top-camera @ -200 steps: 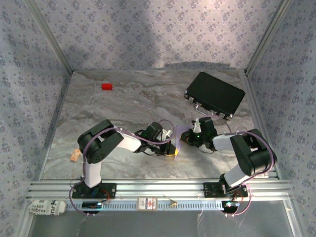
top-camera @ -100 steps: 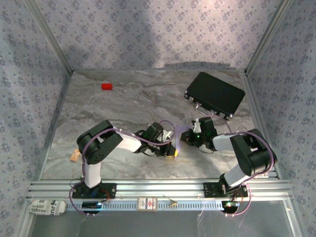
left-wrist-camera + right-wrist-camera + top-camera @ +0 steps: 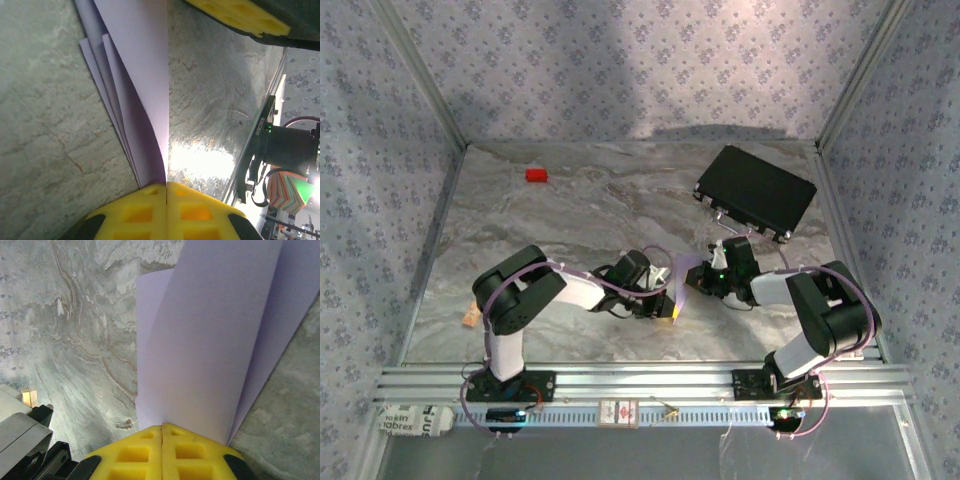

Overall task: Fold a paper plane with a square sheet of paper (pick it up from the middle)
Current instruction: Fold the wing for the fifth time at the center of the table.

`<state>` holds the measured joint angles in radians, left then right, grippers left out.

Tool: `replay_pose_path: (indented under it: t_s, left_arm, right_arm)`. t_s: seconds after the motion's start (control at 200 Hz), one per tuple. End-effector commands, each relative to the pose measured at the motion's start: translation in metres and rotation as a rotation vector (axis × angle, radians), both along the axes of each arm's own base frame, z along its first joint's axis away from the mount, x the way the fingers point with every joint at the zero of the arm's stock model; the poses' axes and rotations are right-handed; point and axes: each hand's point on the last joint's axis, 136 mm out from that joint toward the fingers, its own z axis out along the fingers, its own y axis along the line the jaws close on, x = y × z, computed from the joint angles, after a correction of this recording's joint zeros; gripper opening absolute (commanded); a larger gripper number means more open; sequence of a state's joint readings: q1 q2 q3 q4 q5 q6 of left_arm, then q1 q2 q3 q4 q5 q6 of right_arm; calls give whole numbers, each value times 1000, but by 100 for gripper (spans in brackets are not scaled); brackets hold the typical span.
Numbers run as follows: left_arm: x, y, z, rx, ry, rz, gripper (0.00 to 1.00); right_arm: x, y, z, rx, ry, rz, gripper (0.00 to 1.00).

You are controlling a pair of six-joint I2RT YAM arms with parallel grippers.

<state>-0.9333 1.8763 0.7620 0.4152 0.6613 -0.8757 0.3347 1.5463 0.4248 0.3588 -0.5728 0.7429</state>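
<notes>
Paper [image 3: 145, 75]: left pincer [image 3: 166, 186] pinches stacked layers; right pincer [image 3: 162, 429] pinches broad smooth panel; overhead, red block [image 3: 536, 175].

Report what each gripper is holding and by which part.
Both hold the folded lilac paper: the left gripper is shut on one edge, the right gripper on the opposite edge.

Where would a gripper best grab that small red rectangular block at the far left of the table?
Grip the small red rectangular block across its narrower width, probably from straight above: it lies flat and low on the marble table, with bare surface all round it.
</notes>
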Motion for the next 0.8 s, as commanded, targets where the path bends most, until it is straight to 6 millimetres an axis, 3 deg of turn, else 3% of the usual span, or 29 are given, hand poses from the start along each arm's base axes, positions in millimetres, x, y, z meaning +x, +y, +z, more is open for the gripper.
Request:
replay_pose_path:
  t_s: [0.0, 0.11, 0.205, 0.385, 0.47, 0.795]
  left_arm:
    - [-42, 28, -29, 131, 130, -67, 5]
    - [-44, 27, -29, 126, 137, -75, 9]
    - [-46, 28, -28, 125, 137, -81, 0]
    - [-49, 30, -28, 127, 139, -82, 0]
    - [-49, 31, -26, 125, 135, -79, 7]
    - [-49, 27, -14, 79, 122, -82, 6]
  right_arm:
    - [-19, -26, -39, -155, 109, -49, 7]
    - [-19, -26, -39, -156, 109, -49, 7]
    - [-20, -26, -39, -155, 111, -49, 7]
    - [-19, -26, -39, -155, 110, -49, 7]
    - [-20, -26, -39, -155, 110, -49, 7]
    - [-20, -26, -39, -153, 110, -51, 7]
